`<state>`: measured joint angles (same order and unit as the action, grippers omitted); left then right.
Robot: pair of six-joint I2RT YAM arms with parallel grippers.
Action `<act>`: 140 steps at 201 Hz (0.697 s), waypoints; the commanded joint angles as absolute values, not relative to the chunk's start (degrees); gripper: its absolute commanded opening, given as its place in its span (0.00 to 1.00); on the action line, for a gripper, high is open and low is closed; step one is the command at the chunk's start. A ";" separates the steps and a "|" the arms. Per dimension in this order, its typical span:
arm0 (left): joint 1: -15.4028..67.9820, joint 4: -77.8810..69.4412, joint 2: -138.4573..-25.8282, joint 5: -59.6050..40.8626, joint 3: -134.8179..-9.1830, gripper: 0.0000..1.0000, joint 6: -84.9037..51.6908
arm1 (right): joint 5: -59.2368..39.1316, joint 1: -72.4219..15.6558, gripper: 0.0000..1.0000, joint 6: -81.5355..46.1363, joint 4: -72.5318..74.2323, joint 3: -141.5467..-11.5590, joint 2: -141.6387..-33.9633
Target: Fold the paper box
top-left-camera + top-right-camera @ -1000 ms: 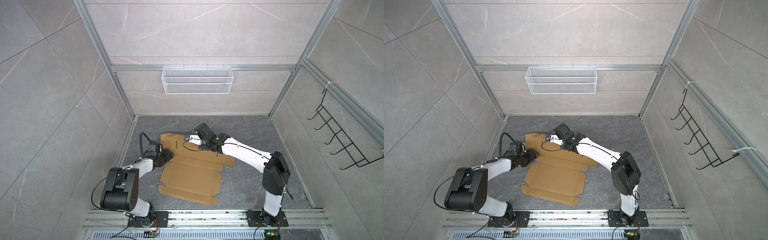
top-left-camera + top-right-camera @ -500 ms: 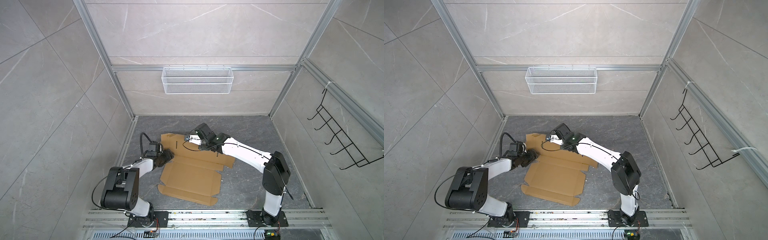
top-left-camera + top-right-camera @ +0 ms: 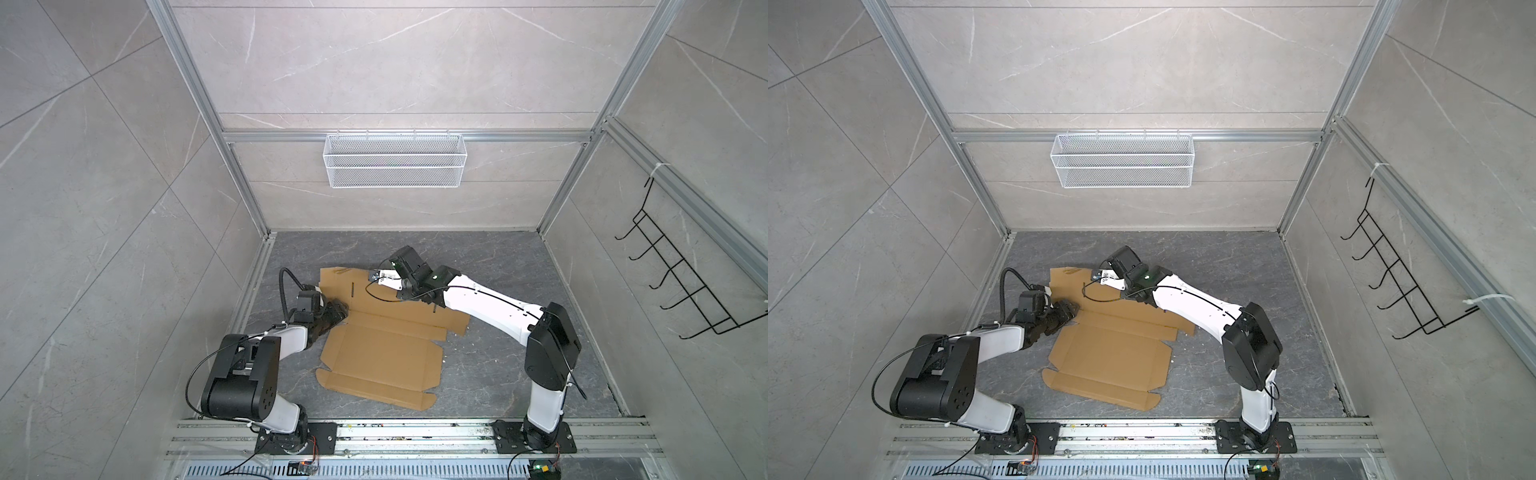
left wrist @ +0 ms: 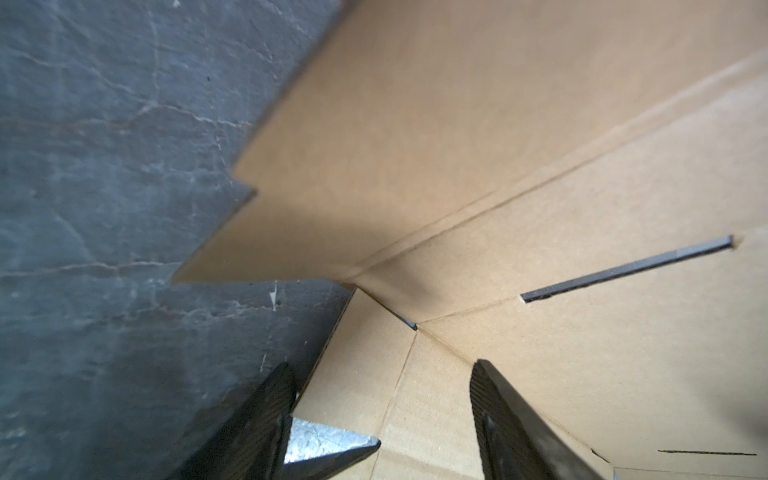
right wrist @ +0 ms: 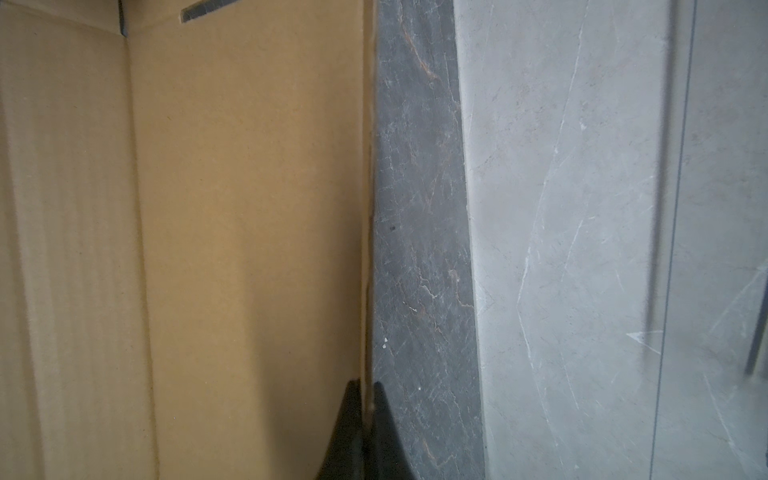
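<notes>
The paper box (image 3: pixel 382 357) (image 3: pixel 1108 353) is a brown die-cut cardboard sheet spread on the dark floor, showing in both top views. My left gripper (image 3: pixel 338 311) (image 3: pixel 1073 309) sits low at the sheet's left edge. In the left wrist view the left gripper (image 4: pixel 382 399) is open, one finger (image 4: pixel 266 415) beside a small flap's edge and the other (image 4: pixel 507 424) over the cardboard (image 4: pixel 540 166); nothing is gripped. My right gripper (image 3: pixel 372 275) (image 3: pixel 1096 275) reaches to the sheet's far edge. In the right wrist view the right gripper (image 5: pixel 368 392) is shut on that cardboard edge (image 5: pixel 249 208).
A white wire basket (image 3: pixel 395 160) hangs on the back wall, well above the floor. A black hook rack (image 3: pixel 681 286) is on the right wall. The left wall's metal rail (image 3: pixel 253 291) runs close to the left arm. Aluminium base rails (image 3: pixel 415 432) cross the front.
</notes>
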<state>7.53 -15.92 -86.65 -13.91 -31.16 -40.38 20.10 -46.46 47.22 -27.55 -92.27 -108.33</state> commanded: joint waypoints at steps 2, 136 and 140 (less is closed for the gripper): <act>8.17 -16.56 -85.39 -14.24 -30.37 0.69 -41.64 | 19.05 -46.18 0.00 46.93 -27.77 -92.75 -109.52; 10.83 -13.62 -79.36 -18.90 -31.94 0.68 -42.56 | 18.92 -45.91 0.00 46.67 -28.04 -92.81 -109.49; 11.38 -13.21 -79.01 -18.78 -32.11 0.68 -42.55 | 18.90 -45.93 0.00 46.67 -28.11 -92.81 -109.37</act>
